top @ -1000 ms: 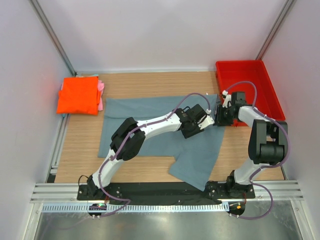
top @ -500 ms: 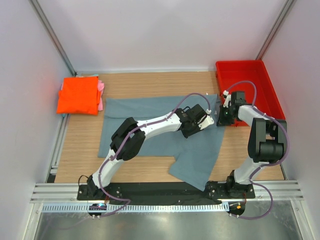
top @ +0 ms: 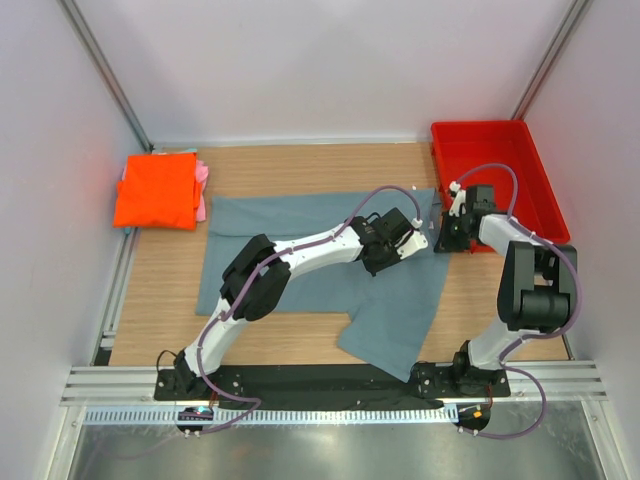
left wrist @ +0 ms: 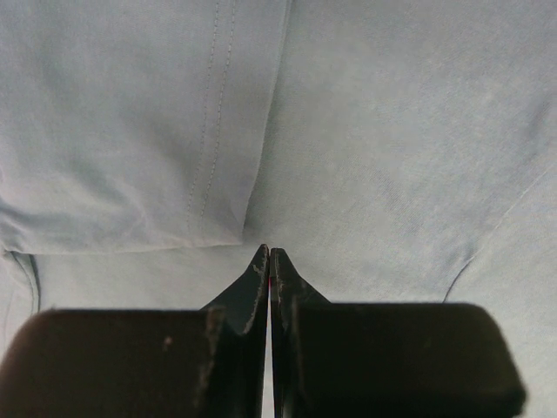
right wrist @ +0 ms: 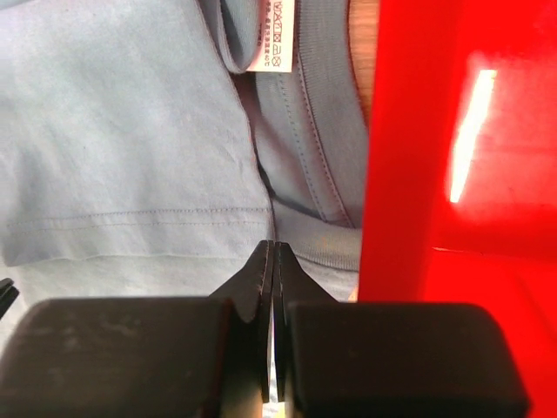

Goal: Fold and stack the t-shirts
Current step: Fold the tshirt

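The grey-blue t-shirt (top: 300, 235) lies spread flat on the table, with one part reaching toward the front edge. Its cloth fills the left wrist view (left wrist: 392, 131). The right wrist view shows its collar and white neck label (right wrist: 271, 35). My left gripper (top: 414, 241) is shut, tips down on the shirt's right part (left wrist: 269, 252), with nothing seen between the jaws. My right gripper (top: 441, 242) is shut at the shirt's collar edge (right wrist: 273, 246), right beside the red bin. A folded orange t-shirt (top: 155, 190) lies at the far left on a pink t-shirt (top: 203, 188).
The red plastic bin (top: 480, 127) stands at the back right, and its wall (right wrist: 409, 131) is close to my right fingers. Metal posts stand at the back corners. A rail runs along the table's left side and front edge.
My right gripper has drawn slightly right, away from the left gripper and toward the bin. The left arm and the shirt look unchanged.
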You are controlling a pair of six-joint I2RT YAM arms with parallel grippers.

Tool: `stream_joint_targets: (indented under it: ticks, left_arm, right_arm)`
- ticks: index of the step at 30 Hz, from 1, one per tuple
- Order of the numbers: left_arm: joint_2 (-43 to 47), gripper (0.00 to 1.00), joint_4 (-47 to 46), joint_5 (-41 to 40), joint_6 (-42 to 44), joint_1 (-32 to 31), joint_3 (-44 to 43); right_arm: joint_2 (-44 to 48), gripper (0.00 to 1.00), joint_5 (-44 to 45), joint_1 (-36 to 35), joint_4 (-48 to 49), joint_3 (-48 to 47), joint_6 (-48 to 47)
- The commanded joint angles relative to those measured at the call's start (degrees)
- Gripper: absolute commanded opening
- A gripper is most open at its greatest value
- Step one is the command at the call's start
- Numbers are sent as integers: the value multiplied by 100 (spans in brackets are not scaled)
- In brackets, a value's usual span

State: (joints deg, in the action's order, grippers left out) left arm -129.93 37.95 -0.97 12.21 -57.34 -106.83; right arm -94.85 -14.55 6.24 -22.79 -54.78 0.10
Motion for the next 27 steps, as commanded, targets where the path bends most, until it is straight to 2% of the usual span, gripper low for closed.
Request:
stream_joint_targets:
  ticks: [1,7,8,9,12,20,24,27]
  left_arm:
    - [169,0,-165,228,-8,30,-93]
    - [284,0,-332,107,-8,30,83]
    - [266,6,-350,-120,-8,30,57]
    - [197,25,-359,-236,-17,30,22]
    - [108,34,-376,-430,-8,30,-14]
    - [-32,34,-473,-658,1,30,-22]
    - [-155,33,-500,-659,10,56,-101]
    - [-182,32,-500,-641,10,65,-128]
  right_arm:
    - [388,1,-66,79,81,73,-19]
    - [643,1,-251,79,55,152,-19]
    - [660,1,-250,79,55,161,-19]
    - [643,1,-233,79,55,161,-19]
    - [573,1,-250,79,55,152,-19]
    - [502,5,-224,79,72,143,-19]
    - [467,17,-198,79,72,126,-19]
    - [467,22,-180,79,73,135,-19]
